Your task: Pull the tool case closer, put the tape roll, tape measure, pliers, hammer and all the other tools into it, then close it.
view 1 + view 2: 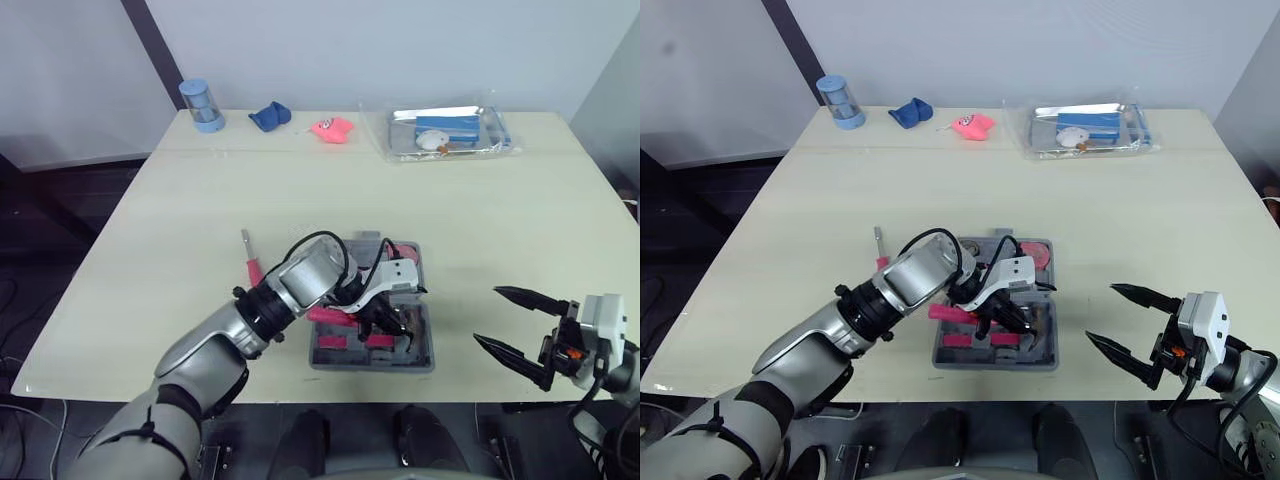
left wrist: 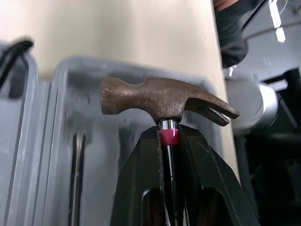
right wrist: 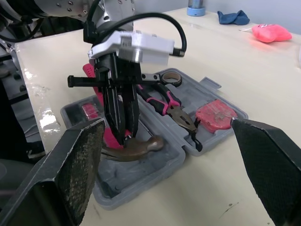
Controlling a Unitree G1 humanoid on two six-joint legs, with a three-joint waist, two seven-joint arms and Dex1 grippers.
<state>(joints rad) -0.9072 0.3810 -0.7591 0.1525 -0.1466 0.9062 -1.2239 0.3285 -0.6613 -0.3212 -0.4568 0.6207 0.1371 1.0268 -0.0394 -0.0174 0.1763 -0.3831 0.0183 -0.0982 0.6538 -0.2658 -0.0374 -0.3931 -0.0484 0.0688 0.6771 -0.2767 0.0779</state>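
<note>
Clamping the hammer [image 2: 160, 99] just under its head, the left gripper [image 2: 169, 129] has both fingers shut on the neck; the left wrist view shows this grip close up, with the claw pointing toward the table's near edge. The right wrist view adds what that one lacks: the head hangs low over the near half of the open case [image 3: 221, 87], while the pliers [image 3: 171, 106], tape roll [image 3: 171, 77] and red tape measure [image 3: 215, 114] lie in the far half.

From the head, the case sits at lower centre of the frame, near the front edge of the table [image 1: 520, 230]. The hammer head shows just right of the left gripper's fingertips there; the pink handle sticks out toward frame left, so the long axis runs roughly left to right. A screwdriver [image 1: 250, 262] lies on the table just left of the case.

At lower right the right gripper [image 1: 487, 315] hangs with fingers spread wide, holding nothing.

Along the top edge stand a blue cup [image 1: 203, 105], a blue cloth [image 1: 270, 116], a pink object [image 1: 332, 128] and a clear bag [image 1: 445, 132].
</note>
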